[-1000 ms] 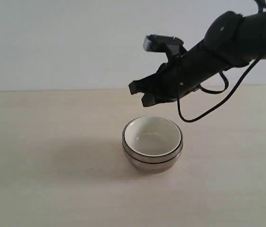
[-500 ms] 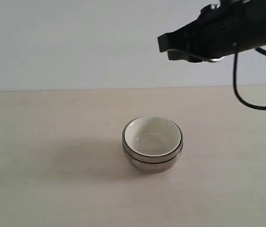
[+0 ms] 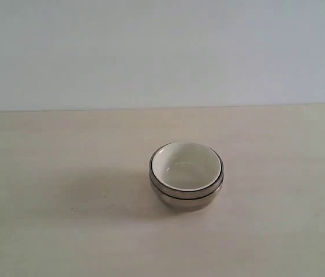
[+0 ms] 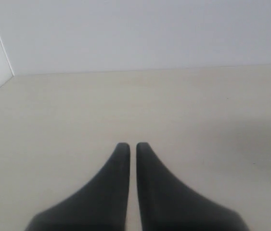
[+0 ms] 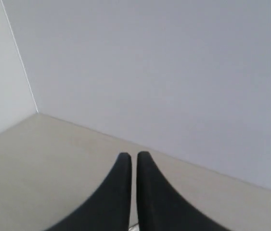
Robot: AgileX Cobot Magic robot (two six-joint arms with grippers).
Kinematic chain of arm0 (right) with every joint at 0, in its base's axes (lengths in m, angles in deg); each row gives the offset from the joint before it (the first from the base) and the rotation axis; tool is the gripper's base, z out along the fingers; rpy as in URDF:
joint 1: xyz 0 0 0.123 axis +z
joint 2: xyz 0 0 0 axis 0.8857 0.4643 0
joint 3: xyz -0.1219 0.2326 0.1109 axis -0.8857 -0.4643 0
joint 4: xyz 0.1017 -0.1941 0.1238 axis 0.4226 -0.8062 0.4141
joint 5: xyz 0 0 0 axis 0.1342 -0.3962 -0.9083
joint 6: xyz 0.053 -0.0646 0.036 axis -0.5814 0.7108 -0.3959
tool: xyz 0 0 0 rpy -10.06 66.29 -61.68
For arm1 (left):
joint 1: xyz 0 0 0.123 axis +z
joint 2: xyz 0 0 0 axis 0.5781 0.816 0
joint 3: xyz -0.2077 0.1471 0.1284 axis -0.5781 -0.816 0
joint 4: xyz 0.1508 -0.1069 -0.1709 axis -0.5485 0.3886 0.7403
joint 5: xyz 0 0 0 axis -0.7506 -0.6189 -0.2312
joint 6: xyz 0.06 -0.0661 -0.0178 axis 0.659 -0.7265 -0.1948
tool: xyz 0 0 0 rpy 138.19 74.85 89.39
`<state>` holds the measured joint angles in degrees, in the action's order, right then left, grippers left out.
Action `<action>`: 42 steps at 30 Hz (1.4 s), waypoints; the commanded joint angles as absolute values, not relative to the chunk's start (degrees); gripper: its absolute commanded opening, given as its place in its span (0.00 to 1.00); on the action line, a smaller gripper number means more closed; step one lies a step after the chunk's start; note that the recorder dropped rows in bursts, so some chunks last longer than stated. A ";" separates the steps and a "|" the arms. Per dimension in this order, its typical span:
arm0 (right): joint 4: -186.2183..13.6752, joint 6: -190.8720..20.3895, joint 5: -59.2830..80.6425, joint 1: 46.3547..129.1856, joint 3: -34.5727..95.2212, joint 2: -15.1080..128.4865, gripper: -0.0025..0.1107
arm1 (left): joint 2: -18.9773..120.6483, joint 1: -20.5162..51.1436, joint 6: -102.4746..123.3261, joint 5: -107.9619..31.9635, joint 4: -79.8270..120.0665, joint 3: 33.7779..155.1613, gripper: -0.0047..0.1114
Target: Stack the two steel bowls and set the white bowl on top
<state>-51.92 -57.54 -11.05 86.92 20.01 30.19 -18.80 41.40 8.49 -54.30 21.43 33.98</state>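
While white bowl tops steel bowls, R gripper well apart.

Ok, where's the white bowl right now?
In the exterior view the white bowl sits nested on top of the steel bowls, slightly right of the middle of the table.

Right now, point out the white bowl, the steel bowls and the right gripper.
white bowl (image 3: pixel 186 164), exterior view, pale inside.
steel bowls (image 3: pixel 186 203), exterior view, shiny outer wall.
right gripper (image 5: pixel 134 156), right wrist view, between shut fingertips.
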 commanded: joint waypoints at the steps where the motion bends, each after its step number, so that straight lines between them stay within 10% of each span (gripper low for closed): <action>1: -52.45 -56.88 -12.56 86.85 19.21 21.14 0.02 | -18.98 41.43 7.85 -54.31 21.58 33.78 0.08; 33: -63.72 -61.29 -17.25 86.85 17.56 -15.11 0.02 | -18.98 41.43 7.85 -54.31 21.58 33.78 0.08; 42: -63.27 -69.35 6.69 86.85 -14.72 -15.11 0.02 | -18.98 41.43 7.85 -54.31 21.58 33.78 0.08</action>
<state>-63.53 -68.04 1.27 86.92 -8.43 -14.81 -18.80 41.40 8.49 -54.30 21.43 33.98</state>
